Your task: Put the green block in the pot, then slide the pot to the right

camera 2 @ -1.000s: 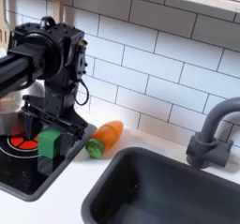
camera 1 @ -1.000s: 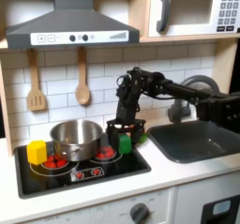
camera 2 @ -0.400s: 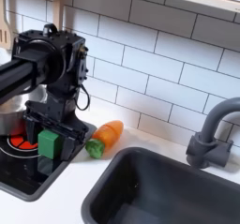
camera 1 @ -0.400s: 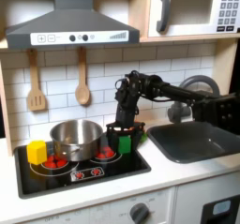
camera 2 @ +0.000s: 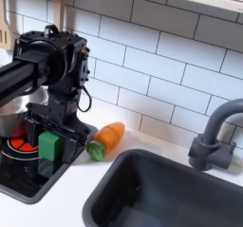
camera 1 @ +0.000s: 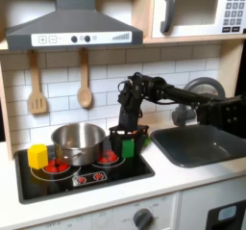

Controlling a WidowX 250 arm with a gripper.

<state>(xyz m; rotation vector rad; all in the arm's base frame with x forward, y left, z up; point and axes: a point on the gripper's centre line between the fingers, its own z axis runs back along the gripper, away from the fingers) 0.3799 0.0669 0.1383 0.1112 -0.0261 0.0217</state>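
The claw [camera 2: 49, 141] is down at the stovetop's [camera 1: 115, 180] right edge, its fingers open around the one green block [camera 2: 49, 144]. The block is not lifted yet. The single pot [camera 1: 79, 140] waits at the stovetop's back, holding no block. The grasp, the drop and the slide remain. One yellow block [camera 1: 37, 156] sits beside the pot.

A white worktop [camera 1: 183, 181] carries a black stove plate [camera 1: 115, 174] near its left edge and a dark sink [camera 1: 202, 143] at its right edge. On the stove stand the pot [camera 1: 79, 140], a yellow block [camera 1: 37, 156] (back left corner) and the green block [camera 2: 50, 143]. A carrot toy [camera 2: 104, 139] lies between stove and sink.
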